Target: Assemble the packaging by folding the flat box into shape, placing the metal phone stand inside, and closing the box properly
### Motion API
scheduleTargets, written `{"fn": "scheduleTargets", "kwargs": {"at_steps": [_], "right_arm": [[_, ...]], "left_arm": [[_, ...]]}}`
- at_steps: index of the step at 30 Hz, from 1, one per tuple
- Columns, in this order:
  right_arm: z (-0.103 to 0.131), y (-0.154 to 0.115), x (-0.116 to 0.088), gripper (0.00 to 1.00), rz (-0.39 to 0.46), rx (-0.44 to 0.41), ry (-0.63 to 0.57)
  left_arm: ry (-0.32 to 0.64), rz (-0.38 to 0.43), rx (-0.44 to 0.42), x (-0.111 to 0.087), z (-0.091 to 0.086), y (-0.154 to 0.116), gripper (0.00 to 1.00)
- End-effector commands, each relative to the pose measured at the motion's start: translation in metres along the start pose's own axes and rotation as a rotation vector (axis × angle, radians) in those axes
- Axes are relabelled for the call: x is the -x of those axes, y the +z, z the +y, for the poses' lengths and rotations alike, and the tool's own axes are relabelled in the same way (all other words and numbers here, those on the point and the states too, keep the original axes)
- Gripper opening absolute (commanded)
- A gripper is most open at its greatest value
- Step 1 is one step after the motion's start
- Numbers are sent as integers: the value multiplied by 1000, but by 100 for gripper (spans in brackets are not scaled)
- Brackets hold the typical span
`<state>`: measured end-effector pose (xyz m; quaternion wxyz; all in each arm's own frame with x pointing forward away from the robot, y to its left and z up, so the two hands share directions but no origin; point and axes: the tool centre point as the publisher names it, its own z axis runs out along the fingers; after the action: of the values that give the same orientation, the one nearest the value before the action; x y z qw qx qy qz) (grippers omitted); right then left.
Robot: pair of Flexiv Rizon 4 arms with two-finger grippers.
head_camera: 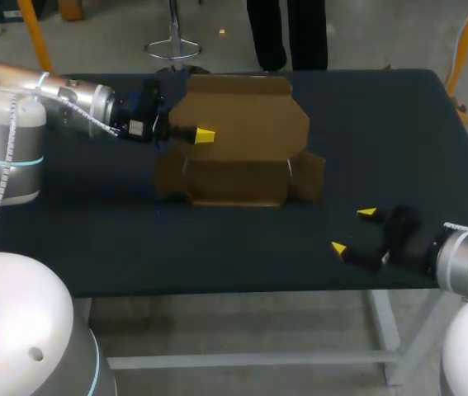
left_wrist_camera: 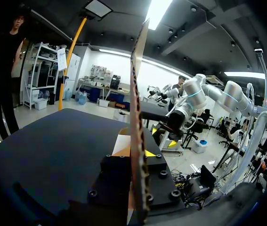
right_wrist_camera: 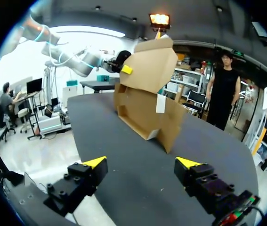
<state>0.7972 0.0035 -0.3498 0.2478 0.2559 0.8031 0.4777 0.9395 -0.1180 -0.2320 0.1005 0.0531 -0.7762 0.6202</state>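
One half-folded brown box [head_camera: 238, 177], lid flap [head_camera: 246, 115] clamped in left tool [head_camera: 201, 136]; right tool [head_camera: 353, 231] spread apart.

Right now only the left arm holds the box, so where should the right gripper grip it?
Likely the right side flap of the box, coming from the right: it stands upright, splayed outward, facing the open right gripper. The left gripper pinches the raised lid.

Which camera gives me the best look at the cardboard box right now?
The right wrist view: the box stands whole, lid raised over its tray. The head view shows it from above, left hand on the lid. The left wrist view shows only cardboard edge-on.
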Motion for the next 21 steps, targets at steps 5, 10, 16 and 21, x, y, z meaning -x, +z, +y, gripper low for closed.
{"fn": "scheduleTargets", "kwargs": {"at_steps": [5, 10, 16, 21], "right_arm": [[-4, 26, 31, 100, 72, 25, -20], [1, 42, 45, 100, 86, 26, -34], [2, 61, 61, 100, 107, 41, -34], [2, 79, 72, 100, 114, 56, -26]], "left_arm": [[-1, 4, 1, 2, 3, 2, 0], [-1, 4, 1, 2, 3, 2, 0], [-1, 4, 1, 2, 3, 2, 0], [-1, 4, 1, 2, 3, 2, 0]]}}
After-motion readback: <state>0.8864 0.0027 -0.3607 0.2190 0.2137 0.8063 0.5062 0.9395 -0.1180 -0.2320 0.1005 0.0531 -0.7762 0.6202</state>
